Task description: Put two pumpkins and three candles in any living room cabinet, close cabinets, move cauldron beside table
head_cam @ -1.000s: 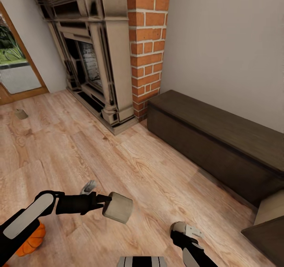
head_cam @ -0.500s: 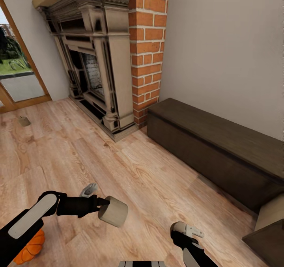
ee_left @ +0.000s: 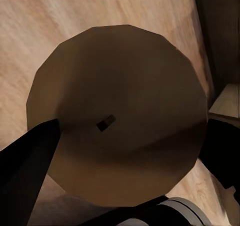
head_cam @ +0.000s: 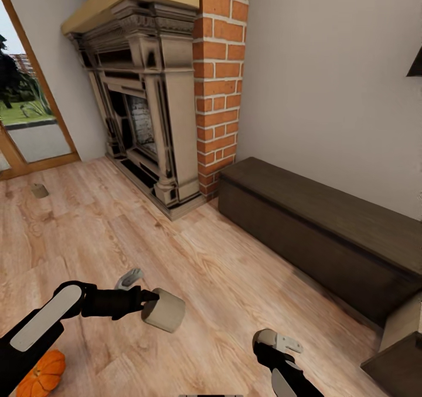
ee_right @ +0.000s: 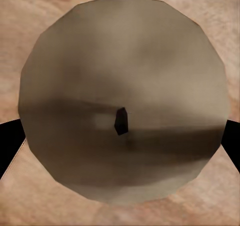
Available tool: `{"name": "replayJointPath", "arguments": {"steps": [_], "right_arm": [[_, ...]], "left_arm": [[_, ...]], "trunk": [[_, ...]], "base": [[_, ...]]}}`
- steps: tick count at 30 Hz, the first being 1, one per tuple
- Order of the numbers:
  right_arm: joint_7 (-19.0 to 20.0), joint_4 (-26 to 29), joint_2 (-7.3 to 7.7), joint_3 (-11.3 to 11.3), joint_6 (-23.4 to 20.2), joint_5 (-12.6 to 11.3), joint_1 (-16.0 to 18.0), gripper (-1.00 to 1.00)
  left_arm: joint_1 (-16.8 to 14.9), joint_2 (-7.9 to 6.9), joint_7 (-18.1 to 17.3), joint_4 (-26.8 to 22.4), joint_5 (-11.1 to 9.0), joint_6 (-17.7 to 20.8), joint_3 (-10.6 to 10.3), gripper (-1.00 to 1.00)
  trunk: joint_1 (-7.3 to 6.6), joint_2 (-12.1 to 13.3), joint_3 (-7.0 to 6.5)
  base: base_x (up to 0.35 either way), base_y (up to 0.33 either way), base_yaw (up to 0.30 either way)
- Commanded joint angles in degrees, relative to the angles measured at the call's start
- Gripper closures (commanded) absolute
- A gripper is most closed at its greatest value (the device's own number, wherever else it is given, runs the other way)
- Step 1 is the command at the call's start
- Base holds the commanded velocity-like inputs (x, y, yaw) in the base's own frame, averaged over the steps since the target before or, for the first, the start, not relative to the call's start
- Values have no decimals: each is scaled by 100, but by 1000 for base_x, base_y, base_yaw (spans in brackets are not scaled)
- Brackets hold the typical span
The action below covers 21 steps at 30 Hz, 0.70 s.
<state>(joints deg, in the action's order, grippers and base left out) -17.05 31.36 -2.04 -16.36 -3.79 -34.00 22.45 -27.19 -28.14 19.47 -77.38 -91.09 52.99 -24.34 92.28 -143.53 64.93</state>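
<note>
Candles: left gripper [head_cam: 147,304] clamps one [head_cam: 164,310], pale beige cylinder, wick end-on; right gripper's candle [ee_right: 122,98] sits between its dark fingers.
Pumpkin [head_cam: 41,374]: orange, ribbed, on floor well short of cabinet [head_cam: 316,233].
Third candle [head_cam: 39,190]: far from cabinet, near glass door.
Risk: cabinet drawer open, both grippers loaded; closing it may knock a candle loose.
</note>
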Motion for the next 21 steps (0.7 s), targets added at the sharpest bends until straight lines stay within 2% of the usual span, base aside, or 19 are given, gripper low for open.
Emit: {"name": "replayJointPath", "arguments": {"steps": [1,11,21], "right_arm": [[-44,11,4,-33,-23,-43,0,100],[-44,3,14,-29,-34,-58,-1,100],[-44,2,2,-34,-34,-54,2,100]], "left_arm": [[-5,0,65,-5,-54,0,-2,100],[-4,19,92,-5,-62,7,78,100],[-6,19,92,-5,-62,18,96,100]], "trunk": [[-4,-1,-17],[-30,13,-175],[-56,26,-309]], "base": [[-99,0,0],[-257,0,-53],[-36,0,-77]]}}
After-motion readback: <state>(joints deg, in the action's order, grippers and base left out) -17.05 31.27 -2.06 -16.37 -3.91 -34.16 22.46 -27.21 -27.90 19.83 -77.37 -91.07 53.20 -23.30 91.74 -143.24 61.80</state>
